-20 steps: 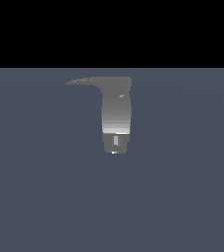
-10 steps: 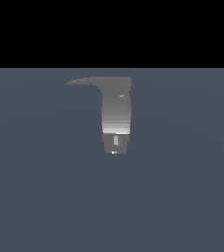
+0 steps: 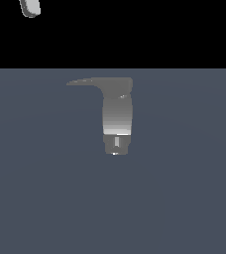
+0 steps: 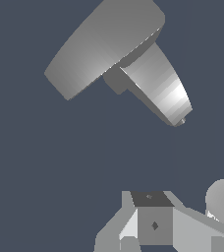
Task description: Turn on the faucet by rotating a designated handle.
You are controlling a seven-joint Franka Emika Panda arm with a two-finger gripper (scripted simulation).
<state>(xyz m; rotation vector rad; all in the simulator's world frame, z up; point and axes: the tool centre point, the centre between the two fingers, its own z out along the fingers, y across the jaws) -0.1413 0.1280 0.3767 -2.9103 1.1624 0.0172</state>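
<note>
Faucet (image 3: 117, 119) stands mid-frame in the exterior view, an upright grey cylinder on a flat dark blue-grey floor (image 3: 35, 198), its narrower stepped collar at the lower end. The handle (image 3: 87, 82) reaches from the top cap toward nine o'clock, tapering to a point. That view shows almost nothing of the arm: only a small rounded grey piece of robot (image 3: 30, 7) cut off at the frame's edge near eleven o'clock, well apart from the faucet.

From the wrist view the faucet (image 4: 158, 88) appears tilted, seen partly from above, with the handle (image 4: 101, 47) as a broad flat slab across its cap; its pointed tip is hard to make out from this angle. The gripper (image 4: 154, 224) shows only as a grey body cut off by the frame's edge; its fingertips are out of view, so I cannot tell whether the jaws are spread or closed. Nothing is seen held. The faucet sits toward twelve o'clock from the gripper body, apart from it, with bare floor between.
</note>
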